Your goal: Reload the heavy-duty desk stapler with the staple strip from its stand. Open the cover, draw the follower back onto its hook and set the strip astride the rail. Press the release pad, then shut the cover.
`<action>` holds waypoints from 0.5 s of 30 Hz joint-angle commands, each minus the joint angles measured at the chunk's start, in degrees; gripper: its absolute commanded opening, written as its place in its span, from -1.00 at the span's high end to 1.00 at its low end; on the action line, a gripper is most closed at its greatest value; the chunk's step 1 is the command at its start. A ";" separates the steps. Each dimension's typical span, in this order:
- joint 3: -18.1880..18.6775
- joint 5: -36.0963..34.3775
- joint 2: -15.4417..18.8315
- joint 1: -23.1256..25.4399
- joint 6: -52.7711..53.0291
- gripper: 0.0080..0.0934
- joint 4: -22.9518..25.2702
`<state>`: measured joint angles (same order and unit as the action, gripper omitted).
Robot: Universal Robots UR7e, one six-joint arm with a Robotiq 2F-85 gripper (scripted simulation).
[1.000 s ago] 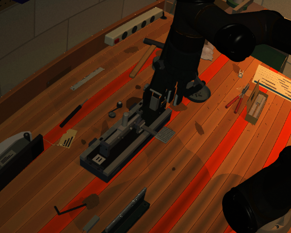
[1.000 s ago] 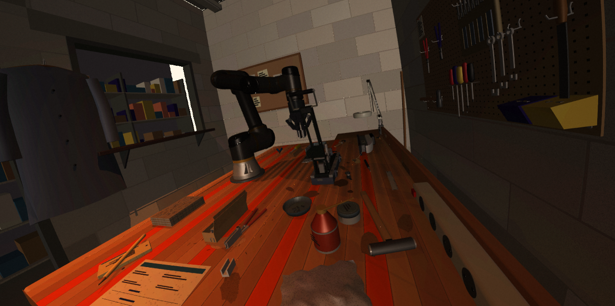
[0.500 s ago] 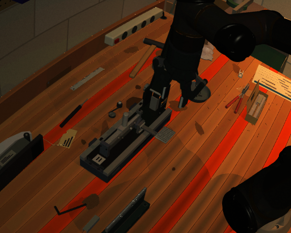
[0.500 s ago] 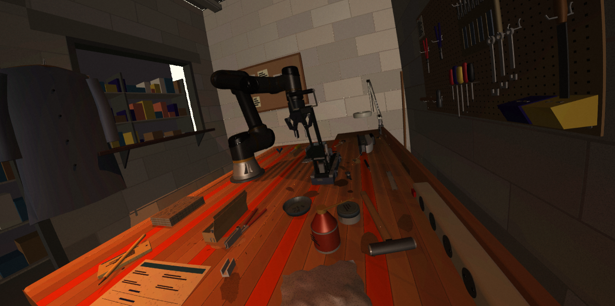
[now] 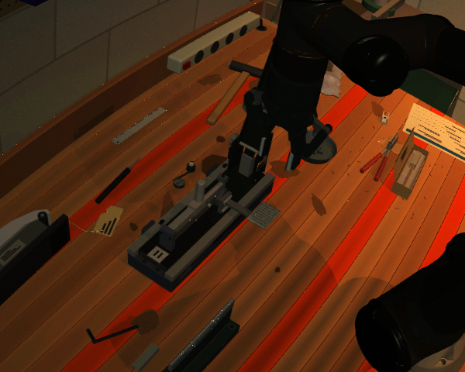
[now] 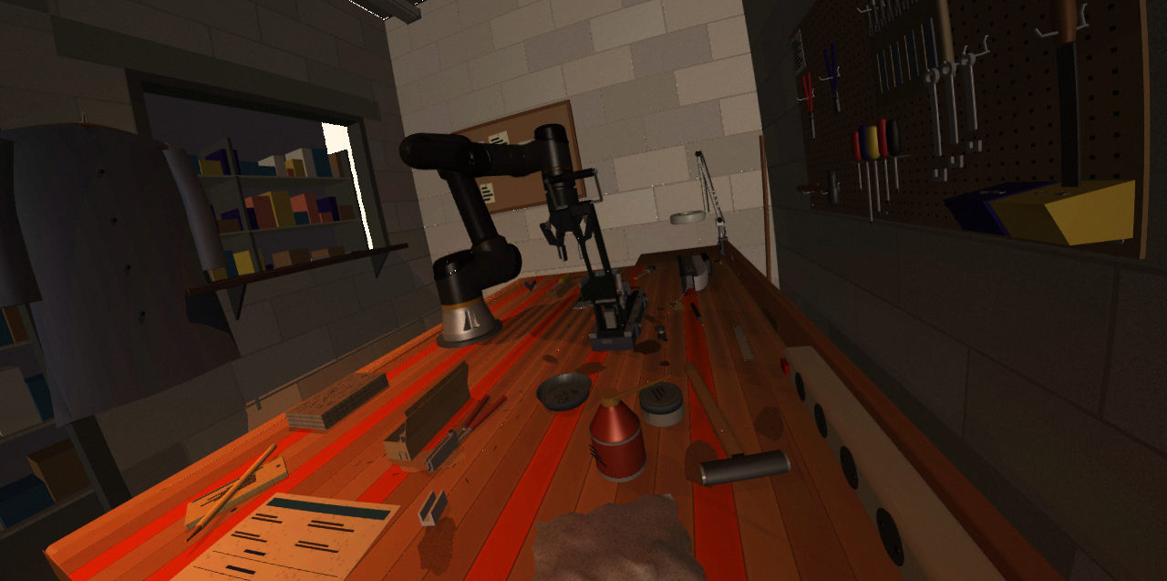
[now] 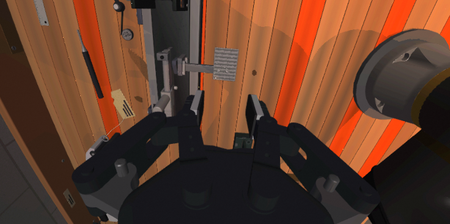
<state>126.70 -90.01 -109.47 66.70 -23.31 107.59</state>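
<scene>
The stapler's cover [image 5: 247, 160] stands raised at the far end of the stapler [image 5: 201, 224], and my gripper [image 7: 225, 109] hangs high beside its top, open and empty. In the wrist camera the bare rail channel [image 7: 171, 33] runs down the open body, with the follower's knob [image 7: 159, 104] at one end. The ribbed release pad [image 5: 263, 214] sticks out on a short arm from the stapler's right side. The staple strip [image 5: 203, 338] sits on its dark stand [image 5: 221, 344] at the near edge of the bench, well apart from the stapler.
Behind the stapler lie a hammer [image 5: 229, 96], a power strip [image 5: 215, 42] and a round dish [image 5: 319, 150]. Pliers [image 5: 379, 158] and an open carton [image 5: 409, 170] lie to the right. My arm's base [image 5: 421, 312] stands near right. A pen [image 5: 114, 182] and tag [image 5: 108, 224] lie left.
</scene>
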 commanded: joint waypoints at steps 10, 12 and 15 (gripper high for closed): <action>-4.74 0.00 -1.51 0.00 0.00 0.06 -6.07; -6.39 0.00 -1.85 0.00 0.00 0.06 -8.06; -9.27 0.00 -2.27 0.00 0.00 0.06 -11.36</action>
<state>117.40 -90.01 -111.75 66.70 -23.31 96.07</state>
